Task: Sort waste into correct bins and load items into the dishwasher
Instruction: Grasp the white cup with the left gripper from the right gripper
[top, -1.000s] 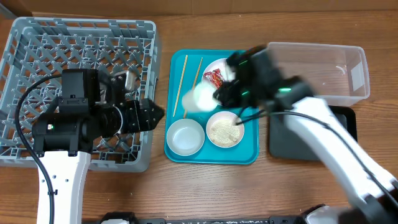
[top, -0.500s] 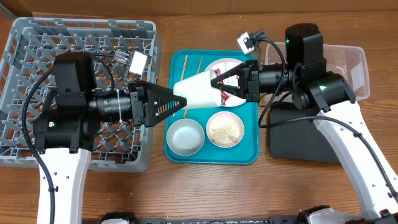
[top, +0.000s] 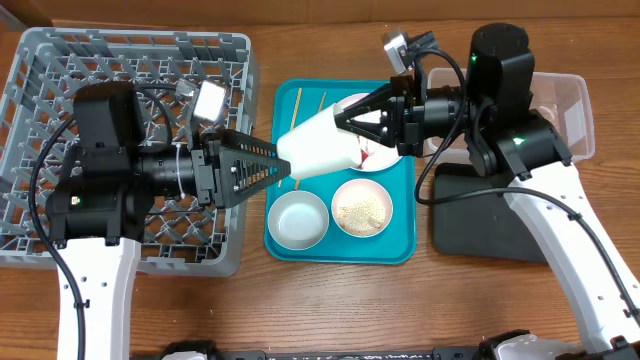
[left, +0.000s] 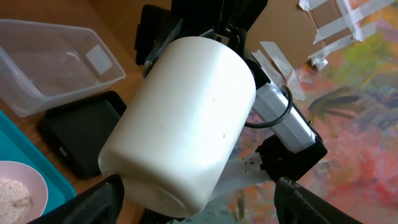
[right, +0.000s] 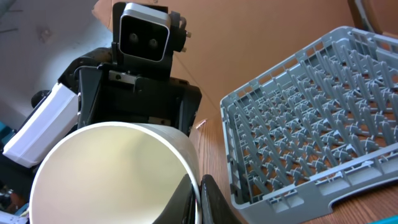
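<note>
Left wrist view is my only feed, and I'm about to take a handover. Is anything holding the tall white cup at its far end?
Observer: Yes. The right wrist view shows the right pincer shut on the rim of the tall white cup.
Operator: Anything inside?
Observer: No; that view looks into its mouth, and it is empty.
Operator: Where is it over the table?
Observer: Overhead, it lies sideways above the flat teal tray, base between the fingers of the open left pincer.
</note>
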